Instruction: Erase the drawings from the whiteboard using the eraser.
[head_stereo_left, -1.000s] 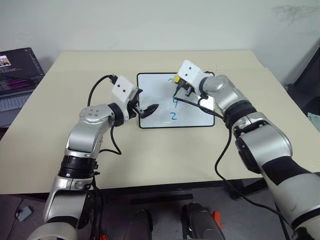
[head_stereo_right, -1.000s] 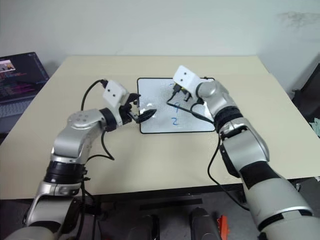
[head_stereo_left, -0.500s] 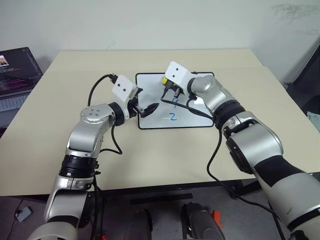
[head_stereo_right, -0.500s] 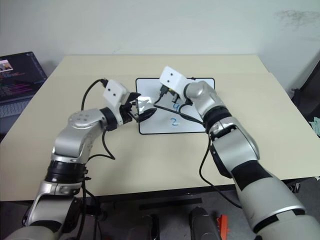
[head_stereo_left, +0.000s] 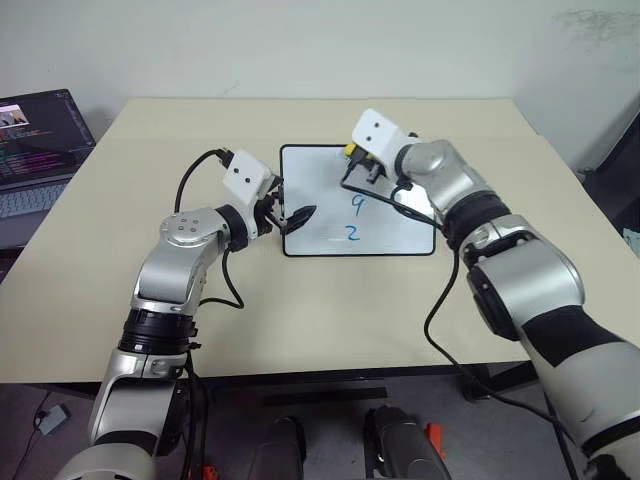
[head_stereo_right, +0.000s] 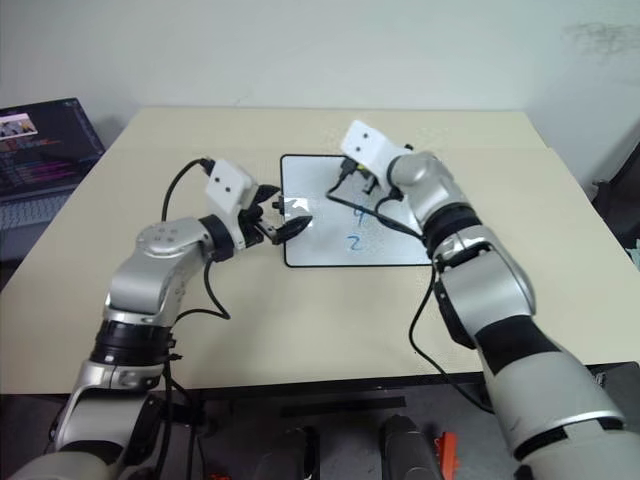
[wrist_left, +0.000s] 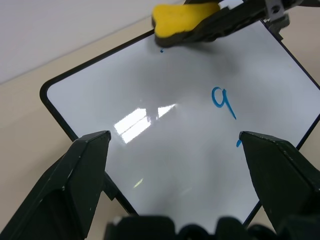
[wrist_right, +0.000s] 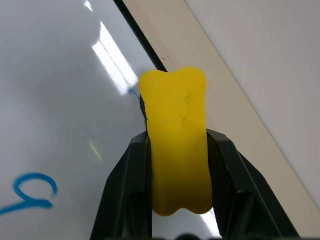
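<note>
The whiteboard (head_stereo_left: 400, 235) lies flat on the tan table, black-framed. On it are the drawings, a blue "9" (head_stereo_left: 355, 205) and below it a "2" (head_stereo_left: 351, 233) with a short dash. My right gripper (head_stereo_left: 358, 170) is shut on the yellow eraser (head_stereo_left: 351, 150), which is at the board's far edge above the "9". In the right wrist view the eraser (wrist_right: 175, 100) sits between the black fingers (wrist_right: 130, 175), with a faint blue trace beside it. My left gripper (head_stereo_left: 290, 215) stands open at the board's left edge, its fingers (wrist_left: 75, 180) spread wide over the white surface (wrist_left: 150, 150).
An open laptop (head_stereo_left: 40, 140) stands off the table's far left corner. The tan table (head_stereo_left: 300, 320) stretches wide around the board. Black cables hang from both wrists, the right one looping over the board's right side.
The right gripper swept the eraser left over the board's upper part, then back right and up to the far edge. The left gripper has kept its place at the board's edge.
</note>
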